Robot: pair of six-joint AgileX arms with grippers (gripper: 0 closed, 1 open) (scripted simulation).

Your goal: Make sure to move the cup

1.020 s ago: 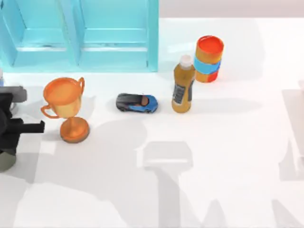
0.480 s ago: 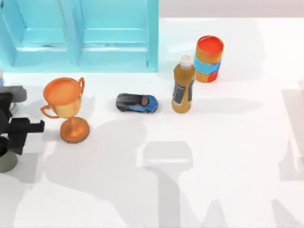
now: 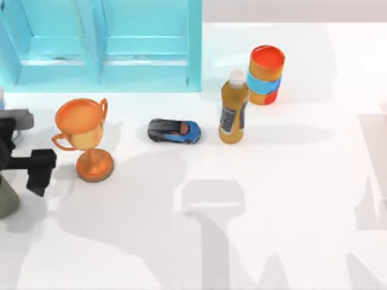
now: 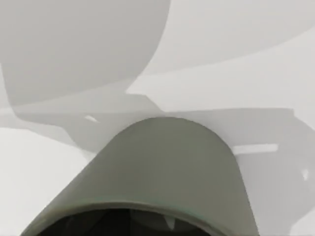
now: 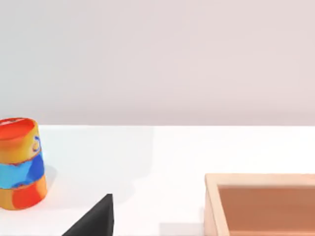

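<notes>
Left gripper (image 3: 24, 172) working at the cup (image 3: 7, 202), lower left edge of the top view.

Whether its jaws are grasping is not showing; it should be keeping the cup upright, clearing the orange trophy (image 3: 84, 138).

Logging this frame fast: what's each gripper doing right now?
Left gripper: at the table's left edge by the cup; grip cannot be told.
Right gripper: idle and empty.
</notes>
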